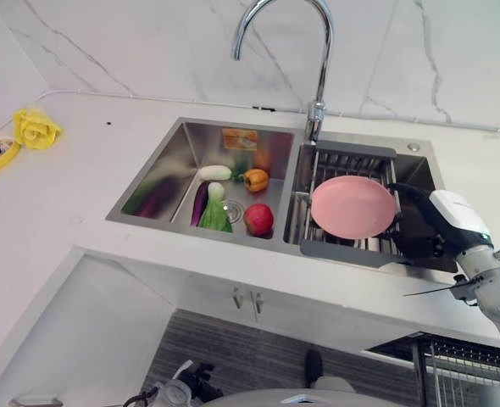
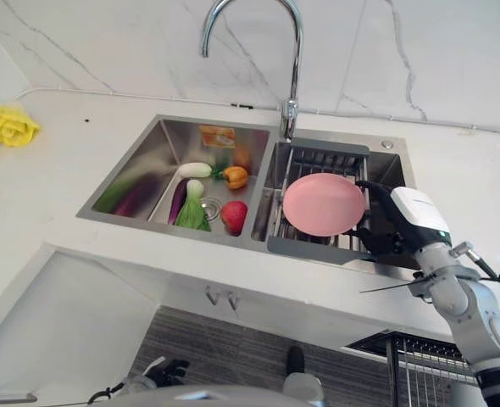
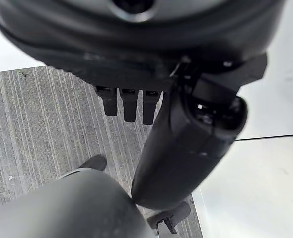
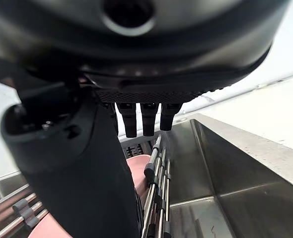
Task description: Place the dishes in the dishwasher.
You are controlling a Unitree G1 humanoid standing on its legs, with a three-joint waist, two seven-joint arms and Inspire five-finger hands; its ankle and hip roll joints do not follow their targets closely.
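We are in a kitchen: a steel double sink (image 1: 191, 148) under a tall chrome tap (image 1: 318, 51) is set into a white countertop (image 1: 80, 170) against a marble wall (image 1: 148, 42), with cupboard doors (image 1: 233, 301) below and vegetables (image 1: 214, 203) in one basin.

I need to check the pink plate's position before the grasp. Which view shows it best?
The left eye view: the whole pink plate shows, lying on the drying rack in the sink's right basin. The right eye view shows much the same. The right wrist view gives pink slivers past the right hand.
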